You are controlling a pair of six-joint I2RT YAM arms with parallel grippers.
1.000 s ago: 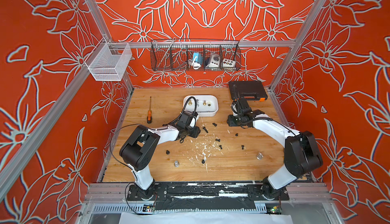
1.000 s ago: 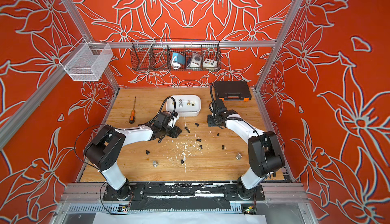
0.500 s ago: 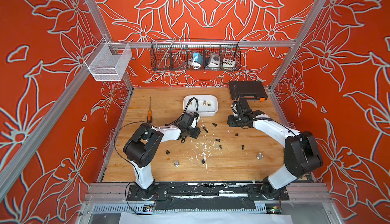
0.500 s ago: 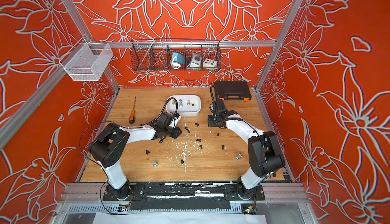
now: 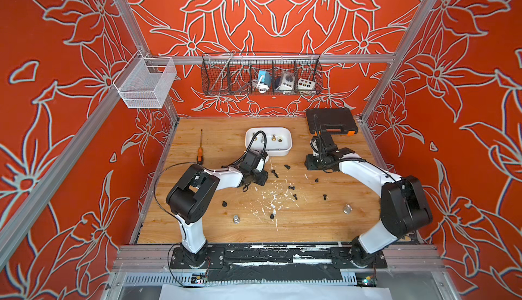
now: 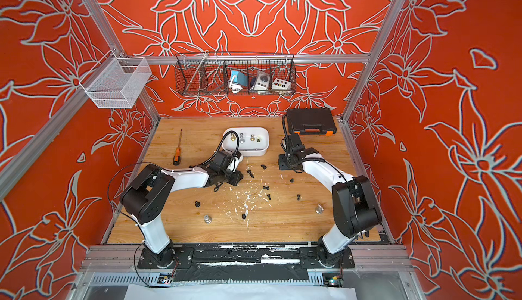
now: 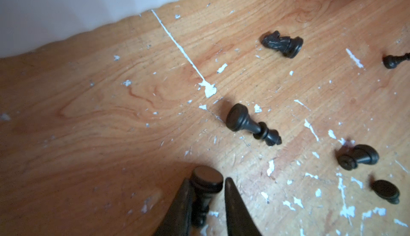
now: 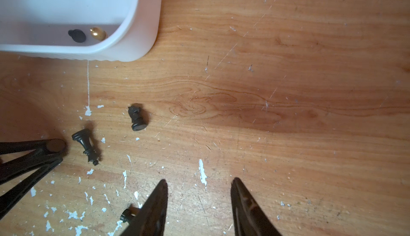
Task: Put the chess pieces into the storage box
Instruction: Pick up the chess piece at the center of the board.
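Held item: a small black chess piece (image 7: 203,196) sits between the fingers of the left gripper (image 7: 206,179). The jaws stand narrow, with the fingertips against both sides of its round base. Cannot tell whether it is clear of the scuffed wooden tabletop (image 5: 310,228).

Location: just near of the left half of the white rounded plastic storage box (image 5: 275,152), which sits far-centre on the table with its top open.

Box contents: a silver metallic piece (image 6: 242,138) stands beside a brass-gold piece (image 6: 232,136). The right wrist view adds a tiny black piece (image 8: 77,35) next to a gold one at the box's corner.

Loose pieces: a tall black piece lying on its side (image 7: 250,125) is just right of the left gripper. A toppled black knight (image 7: 281,43) lies further right. Several small black pieces (image 5: 295,196) are scattered mid-table among white paint flecks. Two silver pieces stand toward the near edge, one left (image 5: 236,219) and one right (image 5: 347,208), well apart.

Second tool: the right gripper (image 8: 199,182) has its jaws partly apart with nothing between them. It is over bare wood to the right of the box.

Surroundings: an orange-handled screwdriver (image 5: 200,154) lies far left. A black case with orange latches (image 5: 330,120) sits in the far right corner. A black wire basket (image 5: 261,75) hangs on the far wall and a white mesh basket (image 5: 144,84) on the left.
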